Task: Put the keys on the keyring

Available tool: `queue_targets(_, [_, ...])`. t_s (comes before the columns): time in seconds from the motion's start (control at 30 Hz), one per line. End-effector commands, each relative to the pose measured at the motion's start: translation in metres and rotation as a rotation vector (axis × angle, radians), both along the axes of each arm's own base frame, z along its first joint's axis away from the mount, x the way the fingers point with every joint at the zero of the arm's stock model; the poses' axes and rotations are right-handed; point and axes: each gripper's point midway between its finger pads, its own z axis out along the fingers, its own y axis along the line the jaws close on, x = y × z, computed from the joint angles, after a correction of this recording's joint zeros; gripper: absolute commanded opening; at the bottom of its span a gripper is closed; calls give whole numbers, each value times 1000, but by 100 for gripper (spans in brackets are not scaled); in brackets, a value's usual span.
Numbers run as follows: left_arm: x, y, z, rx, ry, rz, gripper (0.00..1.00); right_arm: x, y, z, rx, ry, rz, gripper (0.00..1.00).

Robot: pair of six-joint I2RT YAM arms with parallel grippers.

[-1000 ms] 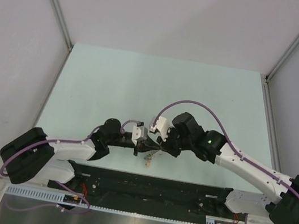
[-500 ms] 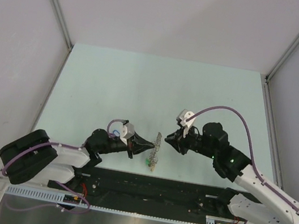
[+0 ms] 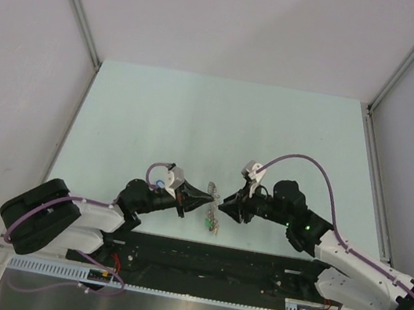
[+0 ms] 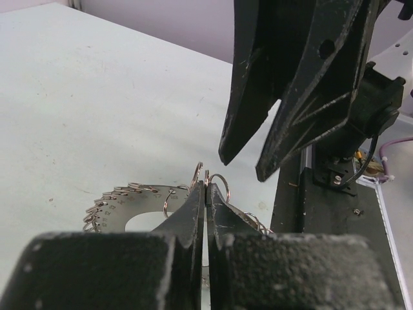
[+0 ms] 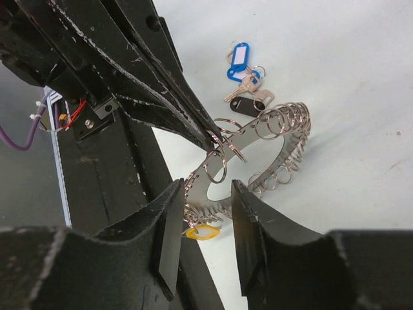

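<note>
L pincer (image 5: 211,133) pinches keyring (image 5: 263,133); R pincer (image 5: 206,191) parted just to the right; keys (image 5: 242,84) on table (image 5: 352,64) beyond.

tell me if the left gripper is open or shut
Shut. The left gripper has its jaws pressed together with no gap, pinching the edge of the keyring.

1. From above, the keyring (image 3: 214,210) is only a thin sliver between the arms. I can barely make out its tags there, and I cannot make out its small keys.
2. In the left wrist view, the left gripper (image 4: 206,187) covers the keyring's near side, so I cannot see just where its pinch lands.
3. The right gripper (image 4: 244,166) is cut off by that view's top edge.
4. In the right wrist view, its fingers (image 5: 171,226) hide the keyring's lower rim and part of the yellow tag (image 5: 201,232).
5. The keys (image 5: 244,84) lie bunched, and I cannot count them.
</note>
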Motion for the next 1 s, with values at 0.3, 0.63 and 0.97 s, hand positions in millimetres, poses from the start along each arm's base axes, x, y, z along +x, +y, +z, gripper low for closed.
queue_targets(0.3, [-3,10,71,-224,-187,23,0,9,18,7,99,-10,31,38])
queue_targets(0.63, [4,11,69,-216,-174,56,0,-43,18,27,149,-77,314,13])
queue_targets(0.97, [1,12,73,-227,-177,53,0,-19,9,11,49,-52,168,12])
